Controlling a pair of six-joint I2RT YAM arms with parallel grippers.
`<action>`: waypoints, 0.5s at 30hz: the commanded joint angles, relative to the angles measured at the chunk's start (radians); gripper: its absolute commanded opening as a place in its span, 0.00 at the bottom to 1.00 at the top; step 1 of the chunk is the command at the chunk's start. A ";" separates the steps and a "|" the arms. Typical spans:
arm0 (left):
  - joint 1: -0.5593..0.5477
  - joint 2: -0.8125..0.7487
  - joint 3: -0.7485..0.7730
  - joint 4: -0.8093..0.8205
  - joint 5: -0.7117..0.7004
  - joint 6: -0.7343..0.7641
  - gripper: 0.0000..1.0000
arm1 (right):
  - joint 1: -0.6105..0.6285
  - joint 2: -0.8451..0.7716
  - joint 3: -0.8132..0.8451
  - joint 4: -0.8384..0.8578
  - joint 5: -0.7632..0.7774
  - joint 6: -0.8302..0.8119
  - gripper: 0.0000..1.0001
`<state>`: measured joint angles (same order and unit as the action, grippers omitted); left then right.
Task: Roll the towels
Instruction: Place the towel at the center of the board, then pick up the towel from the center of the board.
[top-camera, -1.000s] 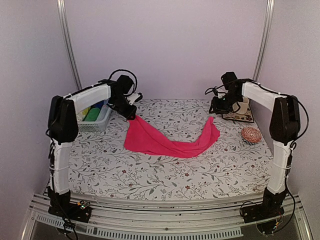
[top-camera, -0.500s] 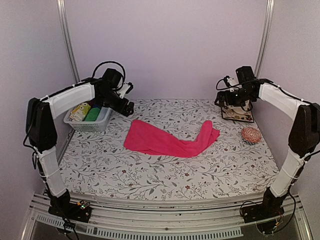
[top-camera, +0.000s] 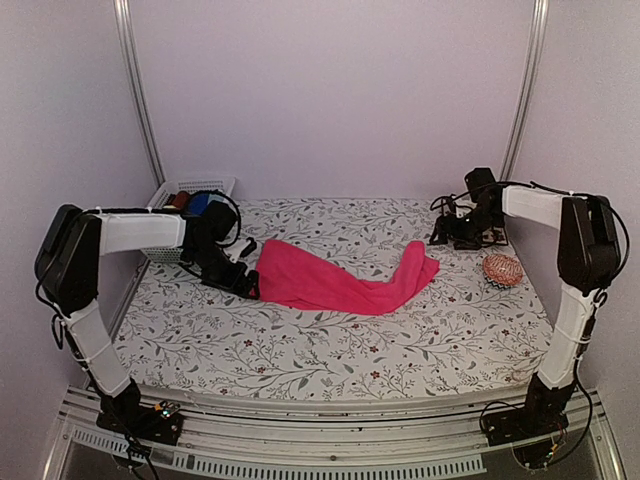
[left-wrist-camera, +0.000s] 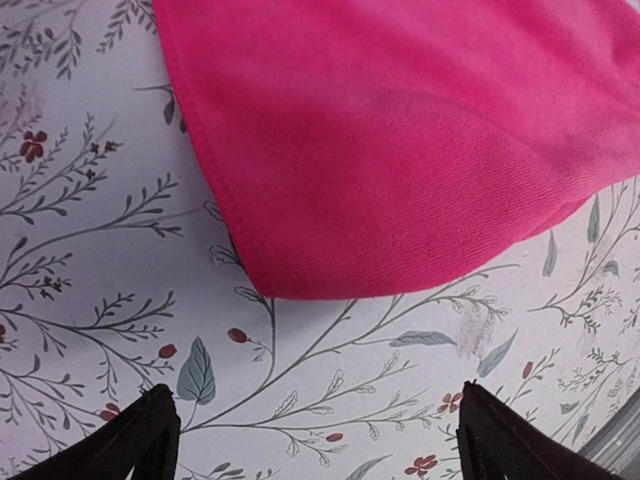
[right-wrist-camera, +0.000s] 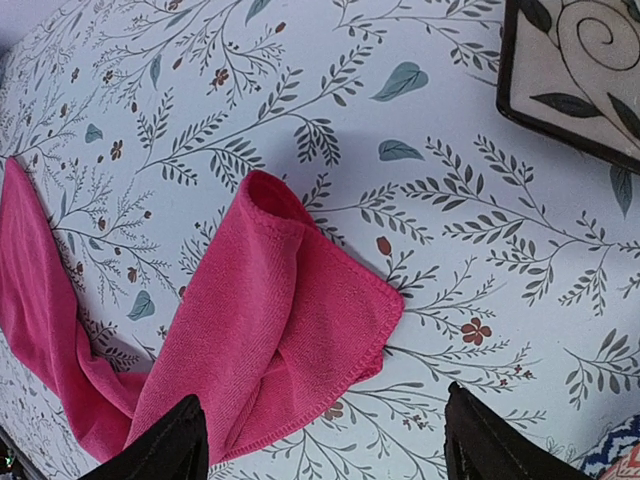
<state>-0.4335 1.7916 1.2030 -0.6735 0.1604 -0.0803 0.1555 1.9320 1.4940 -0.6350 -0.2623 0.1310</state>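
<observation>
**Pink towel (top-camera: 340, 282) let go, left gripper (top-camera: 243, 282) and right gripper (top-camera: 452, 236) open at its ends**

Top view: the towel lies unrolled mid-table (top-camera: 300, 350), with the left gripper at its 9 o'clock end and the right off its 2 o'clock corner, probably to regrasp. A second ago both held those ends raised. Left wrist: jaws wide and empty, towel edge at 12. Right wrist: jaws spread, folded corner at 11.

hot pink on grey sprigs

the towel (top-camera: 335, 283) is plain hot pink. the table cover (top-camera: 330, 350) is white with grey leafy sprigs, small red flowers and teal leaves (clearest from the wrists). the basket (top-camera: 190, 186) is white, holding a dark red roll (top-camera: 180, 200) and a blue roll (top-camera: 198, 203). the patterned bowl (top-camera: 502, 269) is red-orange and white. the tile (right-wrist-camera: 580, 70) is cream with dark scrolls.
</observation>
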 joint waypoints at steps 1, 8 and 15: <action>0.000 -0.010 -0.029 0.072 0.074 -0.044 0.97 | -0.007 0.032 0.004 0.014 -0.032 0.034 0.80; 0.015 0.026 -0.084 0.216 0.064 -0.029 0.94 | -0.007 0.057 -0.008 0.029 -0.059 0.039 0.76; 0.025 0.082 -0.057 0.260 0.083 -0.008 0.89 | -0.007 0.089 -0.002 0.016 0.000 0.029 0.76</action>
<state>-0.4210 1.8496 1.1301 -0.4732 0.2192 -0.1047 0.1543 1.9839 1.4929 -0.6231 -0.2901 0.1612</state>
